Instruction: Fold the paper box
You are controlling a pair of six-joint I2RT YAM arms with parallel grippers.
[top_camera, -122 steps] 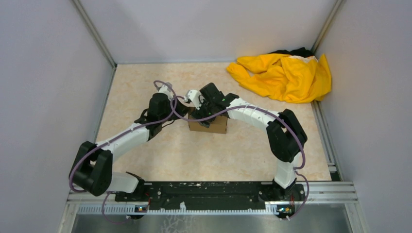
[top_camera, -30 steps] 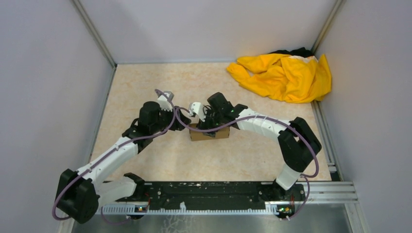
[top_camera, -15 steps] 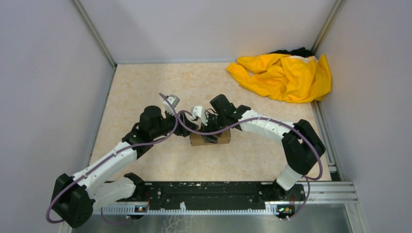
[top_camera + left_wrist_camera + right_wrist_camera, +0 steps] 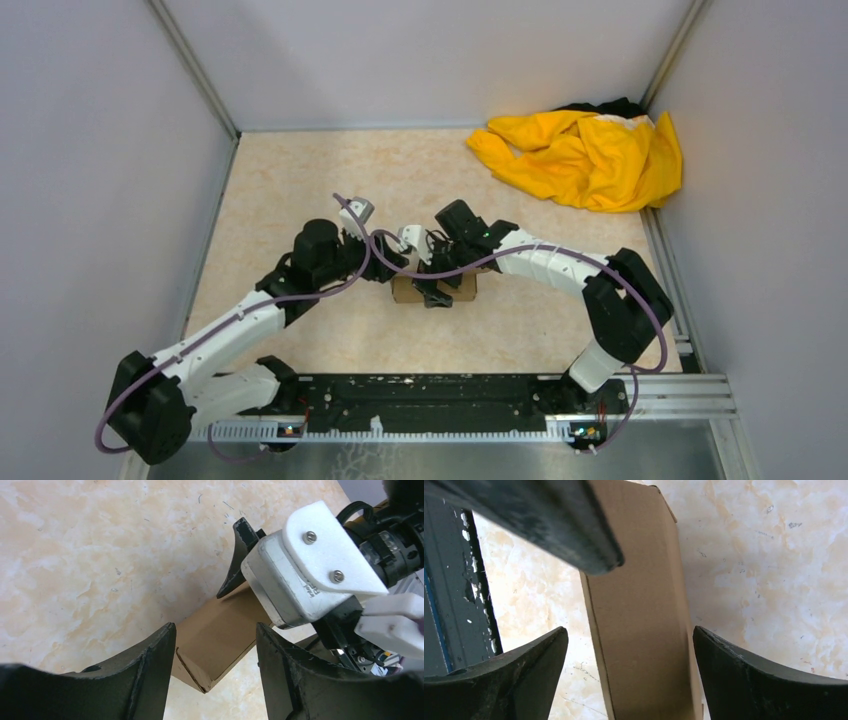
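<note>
Mid-table, just beyond the arm bases, the paper box (image 4: pixel 462 287) lies as a formed brown carton, so the folding looks nearly done. The right gripper (image 4: pixel 630 632) straddles it, jaws wide, touching neither side. The left gripper (image 4: pixel 215 632) is spread over one end, clamping nothing. The next move probably calls for pressing an end flap home while keeping the crowded wrists apart. A yellow cloth (image 4: pixel 585 155) lies in the far right corner, well apart.

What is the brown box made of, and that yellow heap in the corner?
The box looks like thin cardboard: plain matte brown, with sharp creased edges. The yellow heap is probably soft cloth, since it lies crumpled in loose folds. What kind of fabric it is cannot be told from here.
</note>
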